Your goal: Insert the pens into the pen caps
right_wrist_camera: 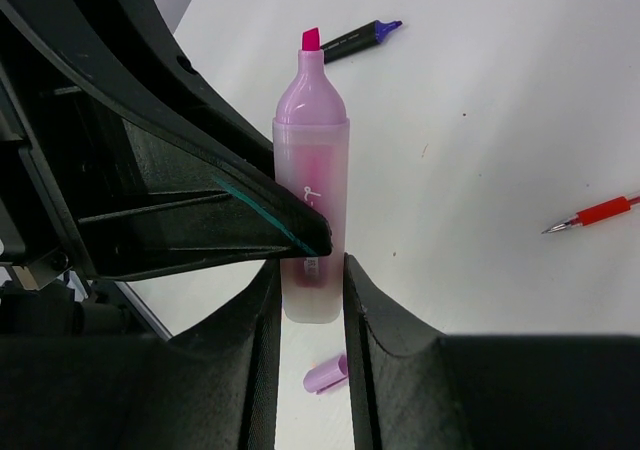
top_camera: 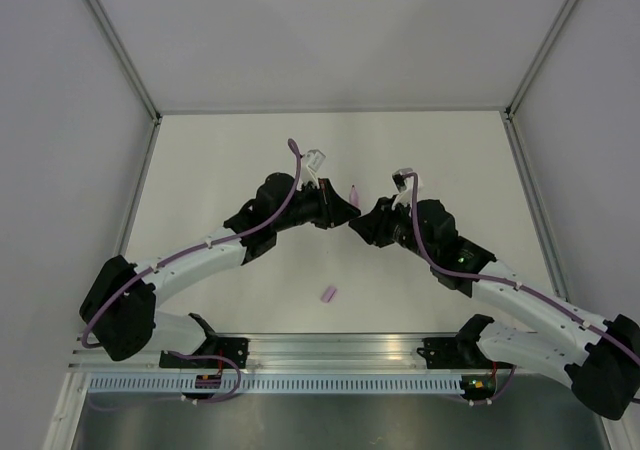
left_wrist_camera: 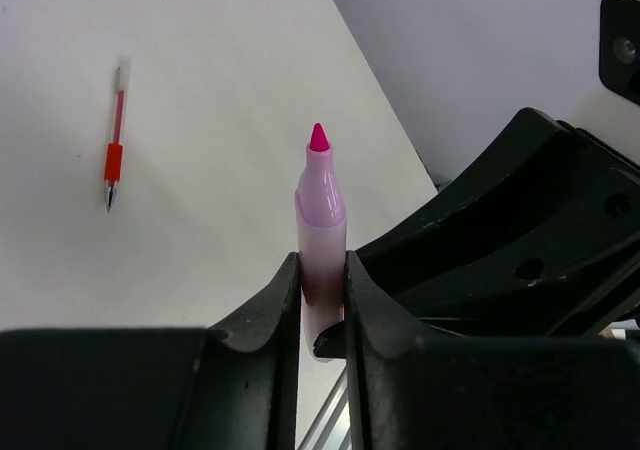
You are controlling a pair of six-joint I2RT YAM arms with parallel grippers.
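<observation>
Showing the translucent pale pink pen [left_wrist_camera: 321, 205], its tip magenta, clamped between the left gripper [left_wrist_camera: 322, 270] jaws above mid-table; the right gripper [right_wrist_camera: 311, 270] flanks its base, though we cannot tell whether those jaws press; both arms bow inward, wrists meeting; the stubby pink cap [right_wrist_camera: 326, 374] lies on the matte white table [right_wrist_camera: 500, 120], partly hidden.

"What did your feed show of the rig itself?"

"Two white arms, left arm [top_camera: 195, 260] and right arm [top_camera: 520, 295], with bulky black joint housings [top_camera: 118, 310]. Purple cables [top_camera: 285, 195] lined both. I noted a green light [top_camera: 462, 258] and matte black fingers [left_wrist_camera: 262, 330]."
</observation>
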